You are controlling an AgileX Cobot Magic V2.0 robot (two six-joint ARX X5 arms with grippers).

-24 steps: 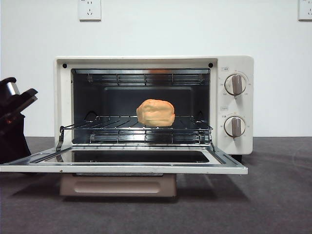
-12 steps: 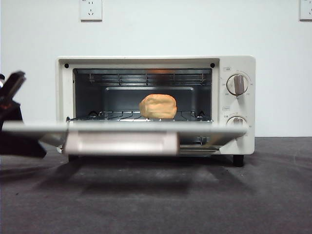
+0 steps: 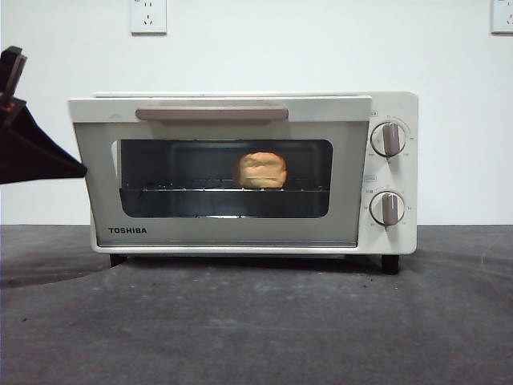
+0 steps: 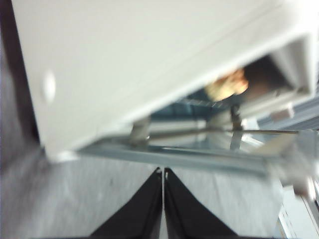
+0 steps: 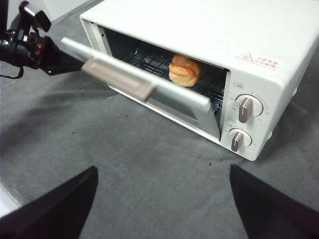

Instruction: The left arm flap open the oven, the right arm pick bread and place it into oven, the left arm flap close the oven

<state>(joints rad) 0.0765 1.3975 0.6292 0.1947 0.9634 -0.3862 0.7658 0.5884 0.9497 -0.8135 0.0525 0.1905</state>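
Note:
The cream-white TOSHIBA oven [image 3: 228, 237] stands mid-table. In the front view its door is nearly up but still tilted out from the body, beige handle [image 3: 212, 113] at the top. In the right wrist view the door [image 5: 164, 97] still leans a little ajar. The bread [image 3: 261, 170] lies on the wire rack inside, seen through the glass, and also shows in the right wrist view [image 5: 184, 69] and the left wrist view [image 4: 227, 83]. My left gripper [image 4: 163, 170] is shut and empty, at the door's left end [image 3: 76, 168]. My right gripper [image 5: 163, 168] is open and empty, back from the oven's front.
Two beige knobs [image 3: 389, 138] [image 3: 388, 208] sit on the oven's right panel. The dark grey table [image 3: 256, 321] stretches in front. Wall sockets [image 3: 148, 16] [image 3: 502, 16] are on the white wall behind.
The oven door has swung up from lying flat to nearly upright. The left gripper has risen along the oven's left side. The bread has not moved.

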